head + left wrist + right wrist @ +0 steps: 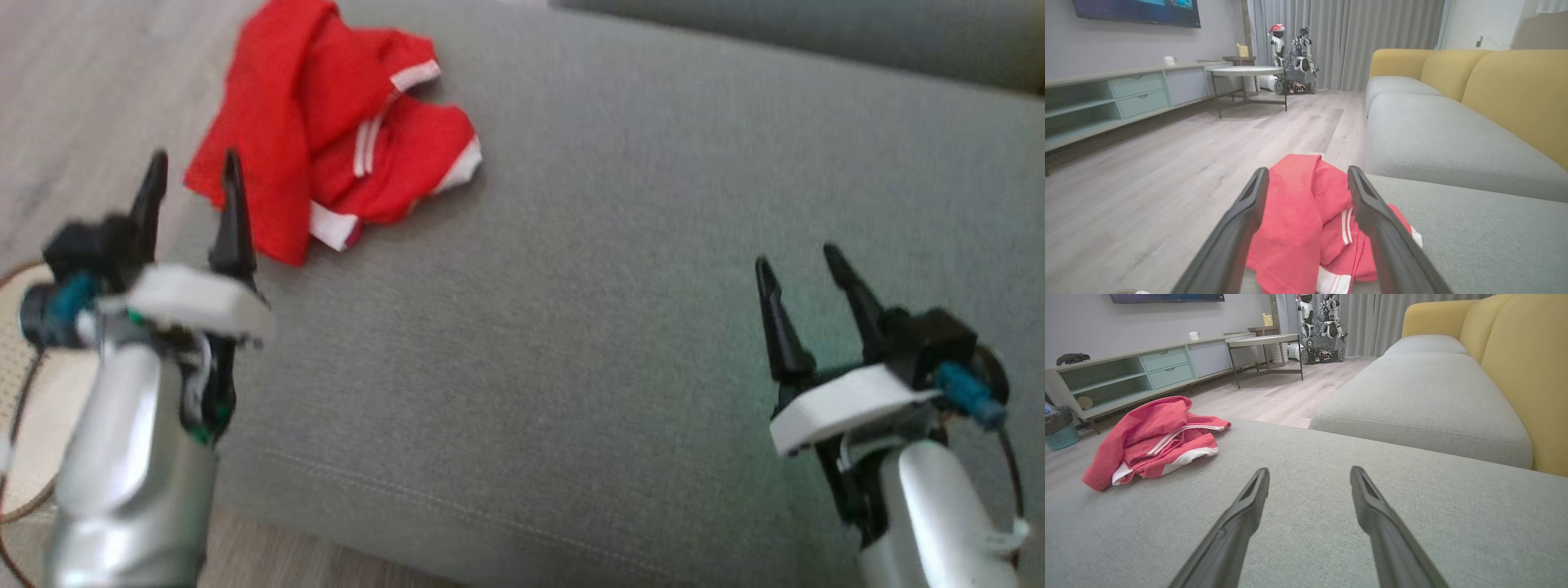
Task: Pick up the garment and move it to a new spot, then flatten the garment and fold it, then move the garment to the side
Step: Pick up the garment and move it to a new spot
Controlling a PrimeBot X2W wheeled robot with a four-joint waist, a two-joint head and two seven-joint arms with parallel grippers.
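While the red garment (326,122) lies crumpled on the grey sofa seat (612,286), the left end effector (196,159) and right end effector (798,255) hover spread wide, empty.

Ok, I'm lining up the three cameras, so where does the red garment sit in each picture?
Head view: red garment at upper left, on the grey cushion's left end.
Left wrist view: bottom centre, seen between the left gripper's fingers.
Right wrist view: left of middle, at the cushion's edge.
Shared landmark: the grey cushion it lies on.
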